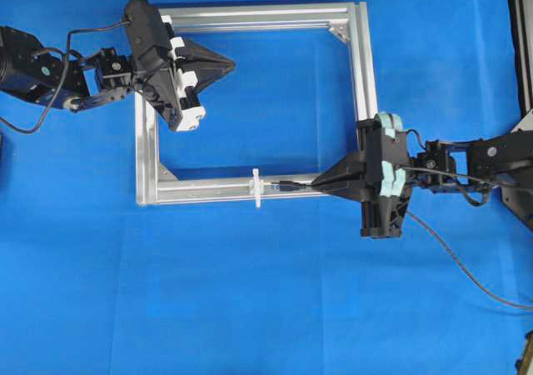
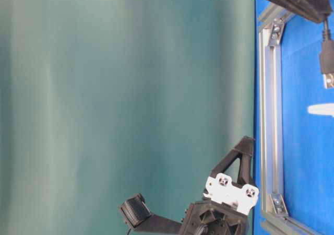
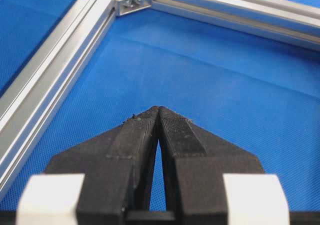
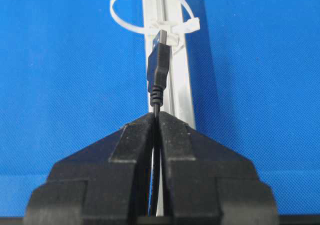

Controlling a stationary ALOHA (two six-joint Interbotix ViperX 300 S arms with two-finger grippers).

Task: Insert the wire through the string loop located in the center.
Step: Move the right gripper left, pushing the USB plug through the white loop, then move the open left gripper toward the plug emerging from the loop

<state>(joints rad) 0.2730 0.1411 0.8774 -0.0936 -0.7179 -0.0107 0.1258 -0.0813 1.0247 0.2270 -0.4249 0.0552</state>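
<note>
Wire [image 4: 158,67] tip maybe inside string loop [image 4: 150,12]; loop top cut off.

The left hand [image 1: 226,62] sits at ten o'clock, its tips pressed together and pointing toward three. The right hand [image 1: 315,187] at four o'clock points toward nine, pinched tight.
</note>
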